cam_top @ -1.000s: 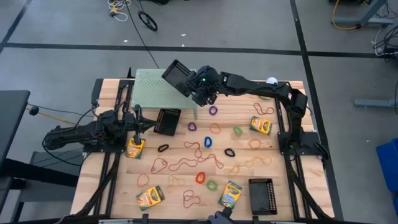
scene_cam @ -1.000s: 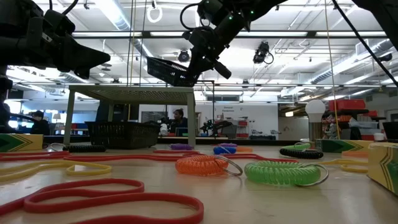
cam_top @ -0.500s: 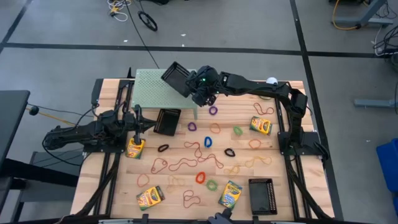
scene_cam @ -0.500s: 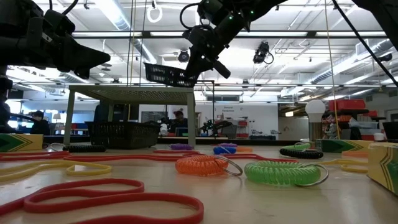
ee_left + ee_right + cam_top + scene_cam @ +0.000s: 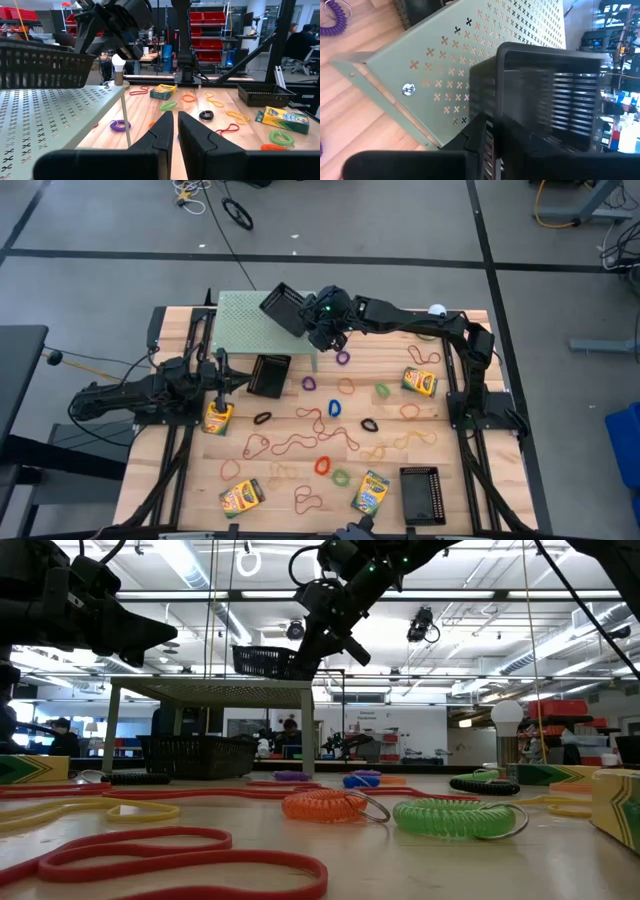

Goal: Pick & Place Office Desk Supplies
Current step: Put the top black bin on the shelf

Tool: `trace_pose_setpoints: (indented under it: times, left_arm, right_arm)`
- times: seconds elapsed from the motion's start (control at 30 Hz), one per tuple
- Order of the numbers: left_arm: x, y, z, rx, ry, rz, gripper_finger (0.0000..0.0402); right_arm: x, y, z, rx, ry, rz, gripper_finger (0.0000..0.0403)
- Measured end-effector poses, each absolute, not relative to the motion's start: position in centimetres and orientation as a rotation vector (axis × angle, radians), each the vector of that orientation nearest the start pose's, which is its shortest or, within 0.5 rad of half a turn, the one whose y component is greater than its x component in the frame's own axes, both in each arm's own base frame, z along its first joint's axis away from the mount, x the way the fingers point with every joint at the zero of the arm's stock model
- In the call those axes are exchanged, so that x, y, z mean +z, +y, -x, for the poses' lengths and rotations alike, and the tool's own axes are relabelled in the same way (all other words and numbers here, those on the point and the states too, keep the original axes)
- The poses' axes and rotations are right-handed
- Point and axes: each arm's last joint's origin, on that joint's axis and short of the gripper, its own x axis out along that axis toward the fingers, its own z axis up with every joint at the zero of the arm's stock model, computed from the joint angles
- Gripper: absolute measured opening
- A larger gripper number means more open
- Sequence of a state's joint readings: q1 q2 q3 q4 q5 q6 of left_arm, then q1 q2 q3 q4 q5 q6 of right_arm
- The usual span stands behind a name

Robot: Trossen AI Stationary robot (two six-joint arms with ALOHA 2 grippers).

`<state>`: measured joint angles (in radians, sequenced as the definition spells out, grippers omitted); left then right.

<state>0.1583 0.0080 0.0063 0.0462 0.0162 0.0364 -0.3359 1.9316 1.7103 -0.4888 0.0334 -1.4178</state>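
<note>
Black rectangular mesh tray [image 5: 284,307], right gripper's fingers loosening around its near edge; seen in right wrist view as dark slatted box [image 5: 555,100] w/ fingers around one wall. Tray is at pale green perforated metal shelf [image 5: 250,323], over shelf's right-hand part in high view. In low view roughly level, at shelf top [image 5: 215,688], not clear whether touching. Long axis runs diagonally in high view, from gripper out toward table's far-left corner; open side up.

Left gripper [image 5: 222,379] at table's left side, above a yellow-and-green crayon box [image 5: 217,418]; fingers nearly together per left wrist view [image 5: 172,131], only a thin gap, holding nothing.

Second black mesh tray [image 5: 269,375] on wooden table [image 5: 470,450] just in front of shelf, between shelf leg and left gripper. Third one [image 5: 422,494] near front-right corner, long axis front-to-back.

More crayon boxes: right side [image 5: 419,382], front centre [image 5: 371,491], front left [image 5: 241,496]. Print on boxes too small to read in any view, except Crayola logo on one in left wrist view.

Thin rubber-band loops, red/orange/purple/blue/green, scattered mid-table, e.g. long red tangle [image 5: 300,443], purple coil [image 5: 343,358] beside shelf leg.
</note>
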Motion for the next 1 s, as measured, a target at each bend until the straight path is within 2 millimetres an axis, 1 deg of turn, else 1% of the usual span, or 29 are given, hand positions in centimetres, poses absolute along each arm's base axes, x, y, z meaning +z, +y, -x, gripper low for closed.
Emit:
trace_pose_setpoints:
  times: [0.2, 0.3, 0.4, 0.5, 0.6, 0.67, 0.73, 0.8, 0.87, 0.93, 1.0]
  left_arm:
    - [17.0, 1.5, -9.7, 0.143, -0.042, -0.040, 0.0036]
    - [17.0, 1.5, -9.7, 0.143, -0.045, -0.040, 0.0036]
    - [17.1, 1.4, -9.7, 0.121, -0.060, -0.036, 0.0036]
    - [17.5, 1.3, -9.6, 0.095, -0.097, -0.003, 0.0036]
    - [18.2, 1.5, -9.5, 0.142, -0.185, 0.132, 0.0036]
    - [18.7, 1.6, -9.4, 0.180, -0.246, 0.215, 0.0036]
    - [19.1, 1.7, -9.3, 0.211, -0.295, 0.235, 0.0036]
    - [19.2, 1.8, -9.2, 0.242, -0.310, 0.262, 0.0036]
    - [19.6, 1.9, -9.1, 0.271, -0.330, 0.344, 0.0036]
    - [20.2, 2.0, -9.0, 0.283, -0.367, 0.419, 0.0036]
    - [20.6, 2.1, -8.9, 0.293, -0.412, 0.442, 0.0036]
  right_arm:
    - [29.3, -14.6, -41.4, 0.185, 0.817, 1.211, 0.0102]
    - [29.4, -14.3, -41.7, 0.161, 0.803, 1.199, 0.0113]
    - [30.4, -13.2, -41.7, 0.104, 0.798, 1.218, 0.0116]
    - [32.2, -12.1, -41.0, -0.001, 0.821, 1.191, 0.0112]
    - [33.9, -11.3, -39.2, -0.044, 0.832, 1.046, 0.0091]
    - [34.7, -11.2, -37.8, -0.063, 0.847, 0.904, 0.0064]
    - [35.2, -11.2, -36.3, -0.056, 0.886, 0.764, 0.0026]
    - [34.9, -11.1, -35.0, -0.064, 0.908, 0.685, 0.0009]
    - [34.1, -10.6, -33.8, -0.104, 0.908, 0.648, 0.0009]
    - [33.4, -9.9, -32.5, -0.137, 0.859, 0.624, 0.0005]
    - [32.5, -9.1, -31.0, -0.178, 0.786, 0.575, 0.0004]
